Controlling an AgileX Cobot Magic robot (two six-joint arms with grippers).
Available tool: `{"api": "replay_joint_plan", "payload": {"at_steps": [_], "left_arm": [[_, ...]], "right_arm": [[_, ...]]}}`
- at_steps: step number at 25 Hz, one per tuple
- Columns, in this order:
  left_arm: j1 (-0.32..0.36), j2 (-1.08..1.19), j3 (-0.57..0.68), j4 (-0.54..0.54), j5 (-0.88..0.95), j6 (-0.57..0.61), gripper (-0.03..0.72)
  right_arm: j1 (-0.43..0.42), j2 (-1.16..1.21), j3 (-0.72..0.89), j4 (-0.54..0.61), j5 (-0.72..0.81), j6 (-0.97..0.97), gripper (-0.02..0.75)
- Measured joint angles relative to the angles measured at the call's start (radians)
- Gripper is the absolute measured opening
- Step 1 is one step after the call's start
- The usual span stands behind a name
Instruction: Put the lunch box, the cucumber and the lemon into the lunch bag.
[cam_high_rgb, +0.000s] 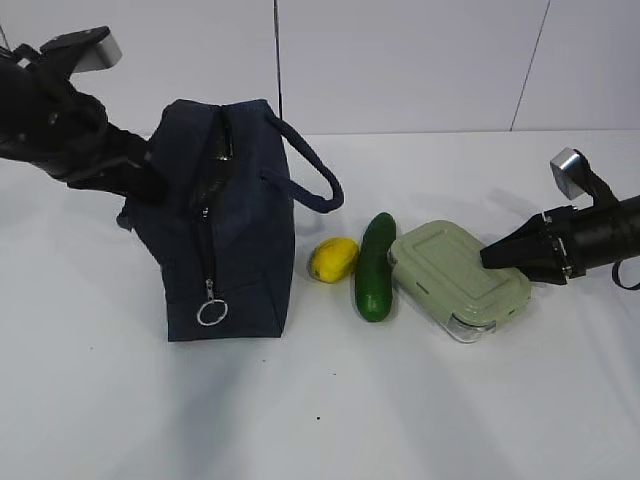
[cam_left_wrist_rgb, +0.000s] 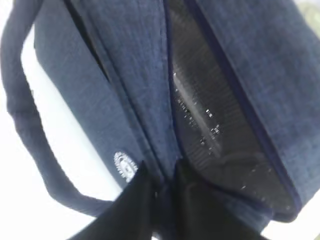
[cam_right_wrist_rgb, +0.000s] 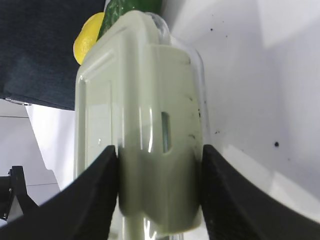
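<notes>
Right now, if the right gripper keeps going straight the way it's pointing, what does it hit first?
The right gripper already straddles the lunch box end, so it would likely push it into the cucumber beyond.

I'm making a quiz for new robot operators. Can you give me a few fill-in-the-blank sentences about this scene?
1. The right gripper has its fingers on either side of the ____.
2. Between the lemon and the lunch box lies the ____.
3. The left gripper pinches the fabric of the ____.

Missing words: lunch box; cucumber; lunch bag.
</notes>
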Motion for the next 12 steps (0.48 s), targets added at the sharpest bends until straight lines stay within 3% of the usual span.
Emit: {"api": "replay_joint_plan", "payload": {"at_steps": [3,12], "left_arm": [[0.0,0.0,-0.002,0.042,0.012,-0.004,0.024],[0.0,0.0,-0.076,0.17,0.113,-0.051,0.017]], "right_arm": [[0.0,0.0,0.0,0.0,0.0,0.0,0.375],[0.0,0.0,0.0,0.0,0.0,0.013,0.375]]}}
